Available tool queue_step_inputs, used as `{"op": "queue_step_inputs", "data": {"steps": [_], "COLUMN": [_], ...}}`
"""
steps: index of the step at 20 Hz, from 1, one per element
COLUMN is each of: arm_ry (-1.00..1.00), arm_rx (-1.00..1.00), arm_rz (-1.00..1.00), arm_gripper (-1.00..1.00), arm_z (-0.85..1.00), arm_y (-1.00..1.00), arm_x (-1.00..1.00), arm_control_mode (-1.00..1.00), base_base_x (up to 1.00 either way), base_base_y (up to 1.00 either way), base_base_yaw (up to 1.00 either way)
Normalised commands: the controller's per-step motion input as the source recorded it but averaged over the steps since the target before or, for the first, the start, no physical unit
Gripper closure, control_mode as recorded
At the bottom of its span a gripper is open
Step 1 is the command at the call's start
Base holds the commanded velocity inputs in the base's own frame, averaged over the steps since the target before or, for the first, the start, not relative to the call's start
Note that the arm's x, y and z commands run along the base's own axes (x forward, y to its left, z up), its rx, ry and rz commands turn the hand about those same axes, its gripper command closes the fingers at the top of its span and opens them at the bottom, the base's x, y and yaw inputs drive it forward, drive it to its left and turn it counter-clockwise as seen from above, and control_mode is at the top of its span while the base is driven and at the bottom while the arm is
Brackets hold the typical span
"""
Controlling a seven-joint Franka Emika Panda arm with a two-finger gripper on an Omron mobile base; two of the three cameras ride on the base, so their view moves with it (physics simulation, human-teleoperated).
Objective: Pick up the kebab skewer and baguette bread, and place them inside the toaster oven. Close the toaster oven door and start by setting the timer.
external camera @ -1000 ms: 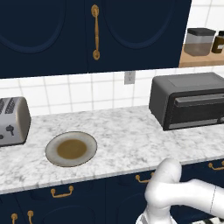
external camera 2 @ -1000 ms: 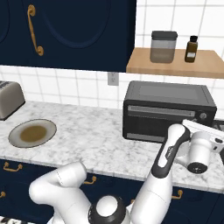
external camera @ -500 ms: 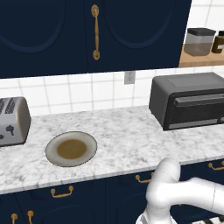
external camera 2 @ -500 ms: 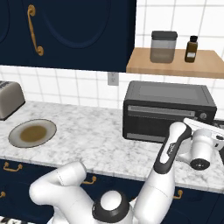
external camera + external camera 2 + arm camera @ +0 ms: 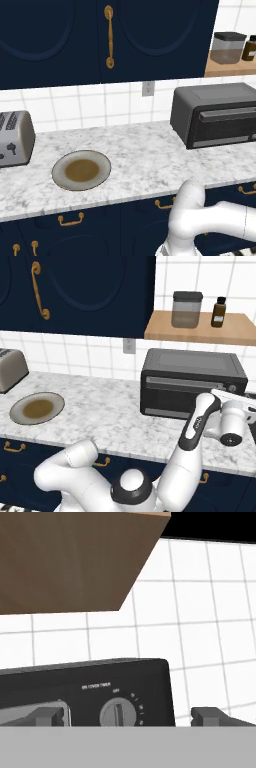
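The robot's hand (image 5: 239,406) has moved further right, up by the right end of the toaster oven (image 5: 192,382).

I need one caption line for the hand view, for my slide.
Open claw faces the closed toaster oven, its fingertips straddling the timer dial beneath a wooden shelf.

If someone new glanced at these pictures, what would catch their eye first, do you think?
Probably the dark toaster oven, door shut, at the counter's right end, with the open hand facing its dial. Next, the bare plate left of it, beside the silver toaster.
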Motion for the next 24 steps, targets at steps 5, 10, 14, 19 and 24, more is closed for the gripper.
{"op": "queue_step_inputs", "data": {"steps": [5,10,14,19,24], "arm_ry": [0.01,0.00,0.00,0.00,0.00], "arm_rx": [-0.08,-0.06,-0.07,-0.09,-0.08], "arm_rz": [0.02,0.03,0.00,0.00,0.00], "arm_gripper": [-1.00,-1.00,-1.00,-1.00,-1.00], "arm_z": [-0.03,0.00,-0.04,-0.14,-0.04], "arm_y": [-0.07,-0.13,-0.07,0.00,0.02], "arm_x": [0.10,0.06,0.01,0.00,0.06], "arm_control_mode": [-1.00,-1.00,-1.00,-1.00,-1.00], "base_base_x": [0.00,0.00,0.00,0.00,0.00], "base_base_y": [0.00,0.00,0.00,0.00,0.00], "base_base_yaw": [0.00,0.00,0.00,0.00,0.00]}}
